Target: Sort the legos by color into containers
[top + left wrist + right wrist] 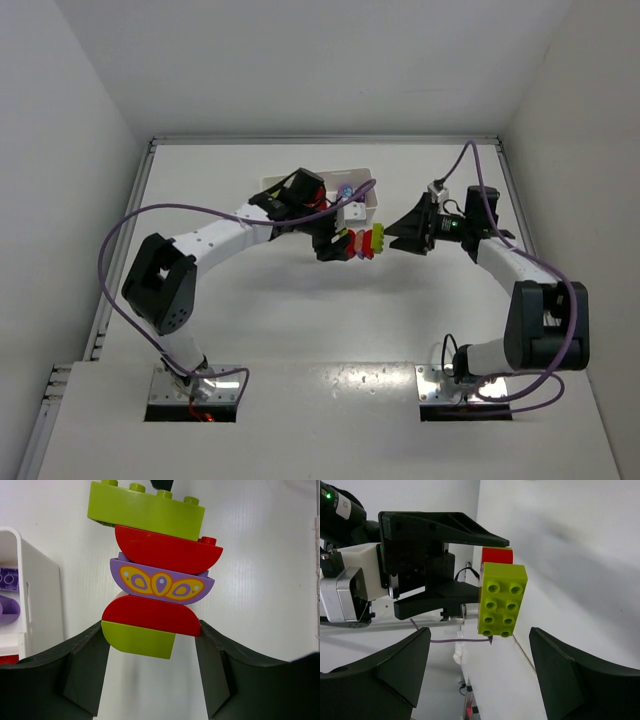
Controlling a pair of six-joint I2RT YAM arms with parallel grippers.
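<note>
Sitting at the left edge of the left wrist view, the white tray (40, 595) held purple bricks (7, 577), with a sliver of red (6, 656) lower down. The left gripper (150, 635) was clamped on a stack of legos (160, 575) right of the tray. The right gripper (480, 652) stood apart, jaws clear of the stack's yellow-green end brick (502, 600).

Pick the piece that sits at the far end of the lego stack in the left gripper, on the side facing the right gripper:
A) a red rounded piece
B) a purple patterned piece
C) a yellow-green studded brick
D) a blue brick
C: the yellow-green brick caps the stack, its studs towards the open right gripper, while the left gripper clamps the opposite end.
</note>
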